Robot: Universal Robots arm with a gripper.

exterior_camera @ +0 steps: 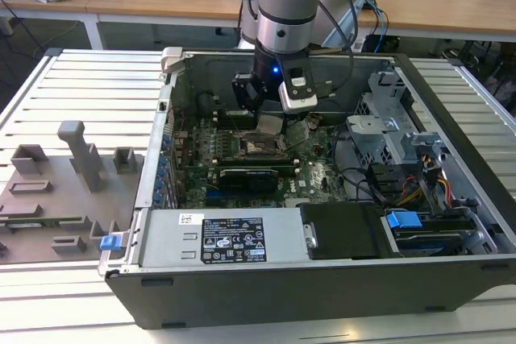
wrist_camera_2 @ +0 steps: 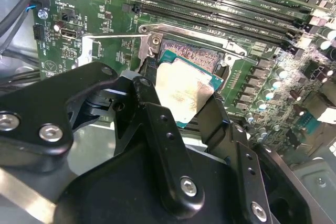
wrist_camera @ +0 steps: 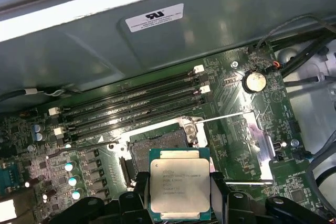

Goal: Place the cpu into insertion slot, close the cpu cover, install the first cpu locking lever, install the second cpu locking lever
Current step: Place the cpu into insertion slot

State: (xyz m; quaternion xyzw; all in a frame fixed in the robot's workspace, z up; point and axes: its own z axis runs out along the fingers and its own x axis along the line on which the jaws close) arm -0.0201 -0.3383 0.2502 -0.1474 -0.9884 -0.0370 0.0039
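Note:
The cpu (wrist_camera: 179,179), a flat square chip with a dull silvery top and a green edge, is pinched by its sides in my gripper (wrist_camera: 180,188), which is shut on it. It hangs tilted just above the insertion slot (wrist_camera: 157,148), whose dark centre and silvery rim lie partly uncovered beside it. In the second wrist view the cpu (wrist_camera_2: 184,87) sits between the black fingers (wrist_camera_2: 143,88) over the slot's pin field (wrist_camera_2: 195,57). The cpu cover (wrist_camera: 264,153) stands swung open to one side of the slot. In the exterior view my gripper (exterior_camera: 264,121) hovers over the slot (exterior_camera: 260,147) in the green motherboard (exterior_camera: 318,171).
Long black memory slots (wrist_camera: 136,103) run beside the socket, and a thin locking lever (wrist_camera: 226,116) sticks out near the cover. The open case holds a grey power supply (exterior_camera: 222,239), a black card (exterior_camera: 250,175), cables and a drive cage (exterior_camera: 387,118). A grey fixture (exterior_camera: 64,183) lies outside.

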